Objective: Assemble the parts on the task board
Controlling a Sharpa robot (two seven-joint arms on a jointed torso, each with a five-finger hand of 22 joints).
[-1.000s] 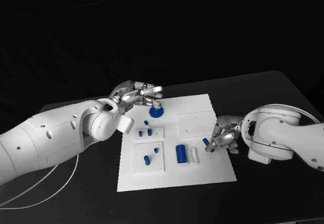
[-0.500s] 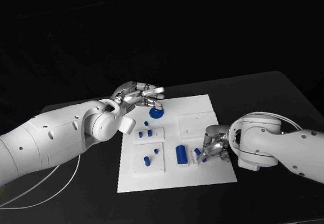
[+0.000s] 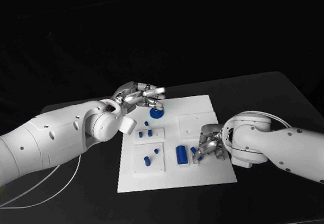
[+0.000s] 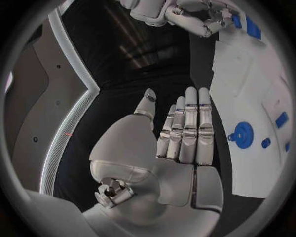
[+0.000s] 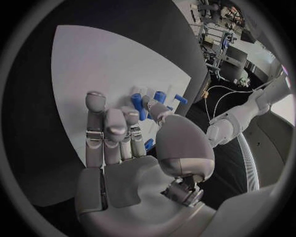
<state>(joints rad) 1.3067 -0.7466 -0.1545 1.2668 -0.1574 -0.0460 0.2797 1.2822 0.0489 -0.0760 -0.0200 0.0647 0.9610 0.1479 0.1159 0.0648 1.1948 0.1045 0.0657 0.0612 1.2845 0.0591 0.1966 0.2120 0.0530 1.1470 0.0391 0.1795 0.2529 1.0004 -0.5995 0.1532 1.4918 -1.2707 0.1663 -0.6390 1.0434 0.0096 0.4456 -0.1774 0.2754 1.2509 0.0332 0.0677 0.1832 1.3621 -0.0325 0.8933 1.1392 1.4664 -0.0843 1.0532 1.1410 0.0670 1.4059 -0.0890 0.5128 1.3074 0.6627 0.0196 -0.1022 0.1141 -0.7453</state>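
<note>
Movement is all on the right side: over the last second the right silver hand (image 3: 208, 146) has travelled left from the white task board's (image 3: 206, 170) right edge to a spot over its near-right area, just beside the tall blue cylinder part (image 3: 181, 153) standing there. A small blue piece (image 3: 196, 153) sits at its fingertips (image 5: 137, 120); head and right wrist views both suggest a pinch between thumb and finger, though the contact is partly hidden. My read: it is carrying that piece to a seat beside the cylinder, so insertion comes next and alignment is the risk.

Left silver hand (image 3: 138, 96) has not moved: it hovers at the board's far-left corner, fingers straight and together, holding nothing, just beside the round blue knob part (image 3: 156, 112). The other small blue parts (image 3: 146, 160) stay put on the left half. Board lies mid black bench (image 3: 55, 215), unshifted.
</note>
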